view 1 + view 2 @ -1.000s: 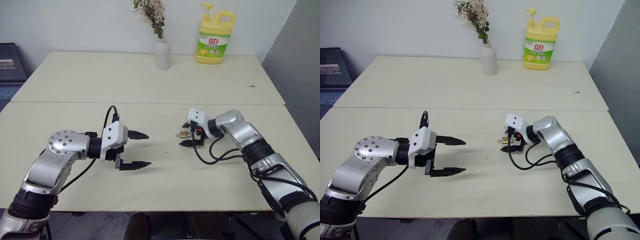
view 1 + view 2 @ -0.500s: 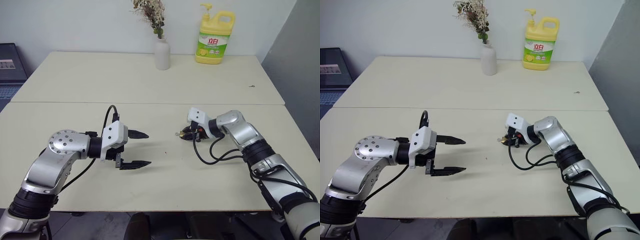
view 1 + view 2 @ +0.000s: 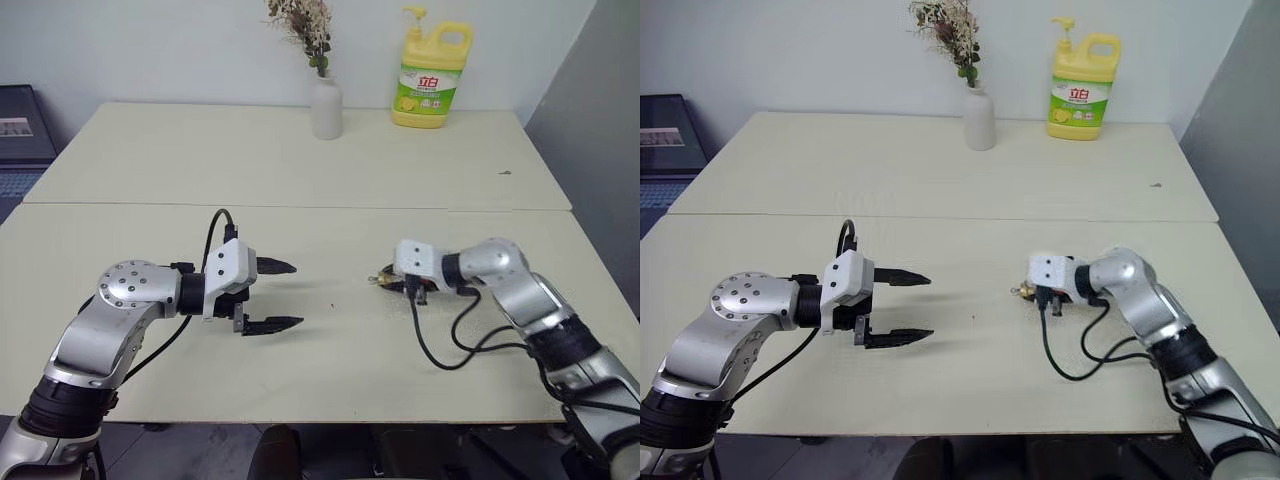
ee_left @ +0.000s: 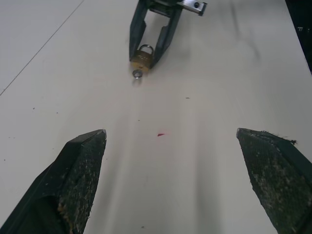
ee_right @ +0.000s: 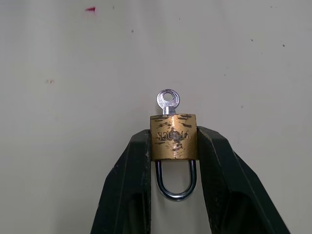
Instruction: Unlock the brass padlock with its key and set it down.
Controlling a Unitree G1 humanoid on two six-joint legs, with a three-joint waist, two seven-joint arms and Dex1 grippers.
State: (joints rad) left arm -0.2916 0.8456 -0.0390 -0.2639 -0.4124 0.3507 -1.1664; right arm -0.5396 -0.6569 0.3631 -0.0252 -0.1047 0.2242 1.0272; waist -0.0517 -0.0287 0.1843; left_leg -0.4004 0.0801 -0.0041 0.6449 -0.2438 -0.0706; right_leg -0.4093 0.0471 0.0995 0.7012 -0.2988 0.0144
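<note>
The right end effector [image 5: 173, 146] pinches a small squarish golden-brass padlock [image 5: 173, 137] between its two black fingers [image 5: 131, 185]. The silvery shackle [image 5: 175, 181] loops back between them. A thin silvery key [image 5: 167, 101] sticks out of the padlock's far end, over the pale cream desk [image 5: 58, 97].

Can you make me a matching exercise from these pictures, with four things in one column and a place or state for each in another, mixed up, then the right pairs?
Column one:
1. brass padlock
2. key
3. left hand
4. white vase

Column two:
A. open, holding nothing
B. at the far edge of the table beside the yellow bottle
C. clamped between the right hand's fingers
D. sticking out of the padlock's body

Pairs: 1-C, 2-D, 3-A, 4-B
</note>
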